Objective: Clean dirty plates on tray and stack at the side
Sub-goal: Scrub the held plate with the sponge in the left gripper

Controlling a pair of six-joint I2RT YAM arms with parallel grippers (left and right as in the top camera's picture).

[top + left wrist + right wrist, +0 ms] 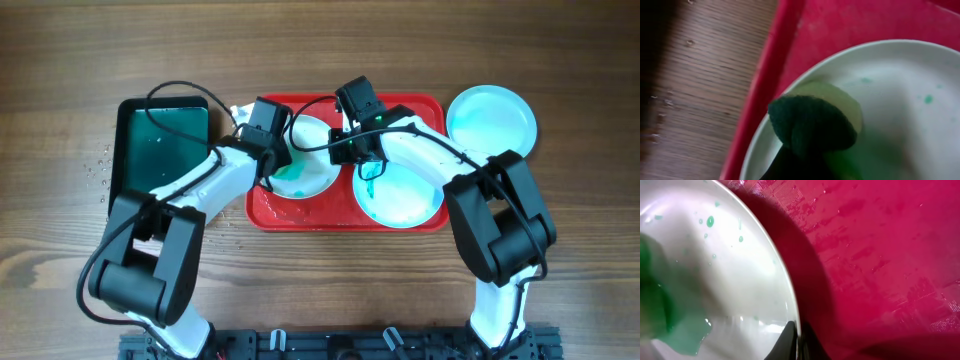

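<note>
Left hand (274, 148) grips a green-faced sponge (812, 127), pressing it onto the white plate (310, 165) in the red tray (270, 215), left of centre, to scrub its smear. The right hand (799, 337), closed, pinches a plate rim (790, 300), seemingly to stop it sliding.

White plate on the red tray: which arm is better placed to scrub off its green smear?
Left. The left gripper is shut on the sponge, resting on the white plate. The right gripper pinches the white plate's rim and carries no sponge.

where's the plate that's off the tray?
Overhead: the pale turquoise round plate sits on the wooden table beside the red plastic tray's far right corner.
</note>
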